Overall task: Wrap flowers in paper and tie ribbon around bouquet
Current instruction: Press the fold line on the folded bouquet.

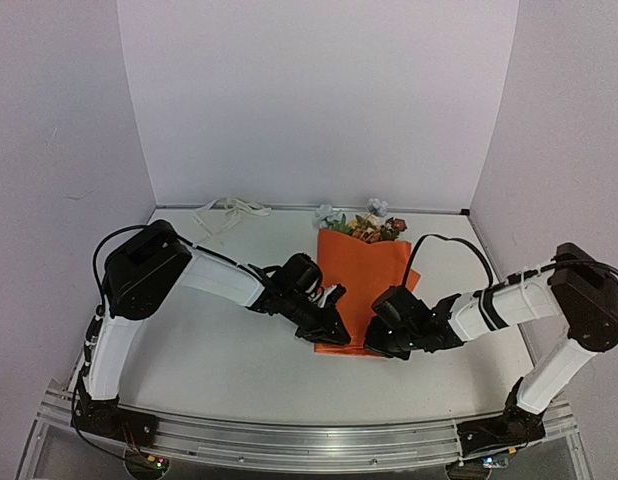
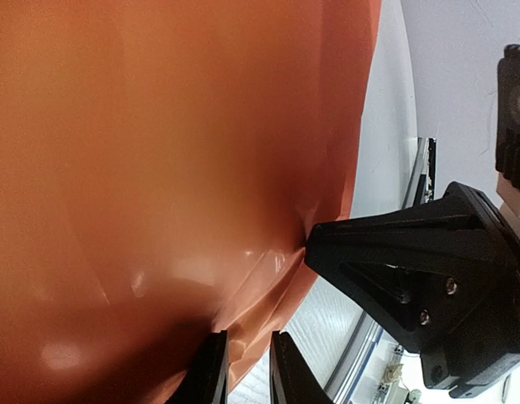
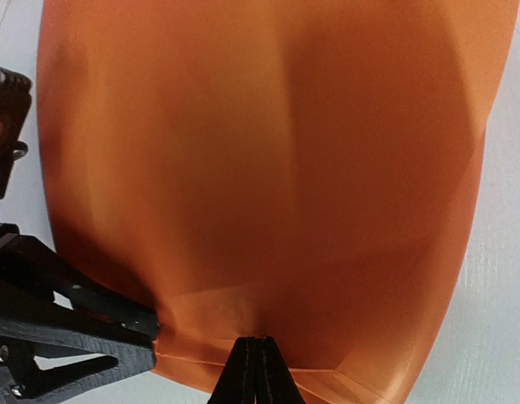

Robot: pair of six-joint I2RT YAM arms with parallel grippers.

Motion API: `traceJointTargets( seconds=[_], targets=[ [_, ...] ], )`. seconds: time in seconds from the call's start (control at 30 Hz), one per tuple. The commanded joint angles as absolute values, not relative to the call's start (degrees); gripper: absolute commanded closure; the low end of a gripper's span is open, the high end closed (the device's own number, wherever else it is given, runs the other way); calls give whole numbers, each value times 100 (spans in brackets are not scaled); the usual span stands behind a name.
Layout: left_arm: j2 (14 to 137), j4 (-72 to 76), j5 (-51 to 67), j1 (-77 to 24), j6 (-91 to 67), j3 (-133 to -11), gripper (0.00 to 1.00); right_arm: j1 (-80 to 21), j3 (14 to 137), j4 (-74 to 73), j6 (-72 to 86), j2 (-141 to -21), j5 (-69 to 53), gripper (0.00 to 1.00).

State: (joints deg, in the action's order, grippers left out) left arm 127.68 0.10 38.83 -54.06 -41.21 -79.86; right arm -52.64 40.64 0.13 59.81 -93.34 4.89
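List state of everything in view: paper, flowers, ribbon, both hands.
paper: folded into a wrap, lying on the table
flowers: inside the wrap, heads out the far end
ribbon: loose at far table edge, not tied
left hand: open at paper's near left corner
right hand: shut on paper's near right corner

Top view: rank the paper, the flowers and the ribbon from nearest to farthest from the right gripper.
1. paper: its near edge is pinched in the right gripper.
2. flowers: poking out of the paper's far end, straight beyond the gripper.
3. ribbon: lying loose, far back on the left.
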Motion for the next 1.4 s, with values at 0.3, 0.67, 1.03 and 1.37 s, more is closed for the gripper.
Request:
traceJointTargets(
  seconds=[0.3,0.67,1.03,1.37],
  targets=[
    [12262,-175,3504,-5395,-3833,-7414,81,-5230,3840,302,6239,-9490,571,97],
    [11860,406,3513,-5270,-4109,-6506,81,-5234,3701,354,6343,-9584,572,98],
    [11424,634,3633,-5130,-4228,-6213,78,-5232,3646,457,6349,-9663,467,100],
    [11295,677,3727,-5010,-4288,-5818,80,-5231,3665,470,6353,-9755,431,100]
  ],
)
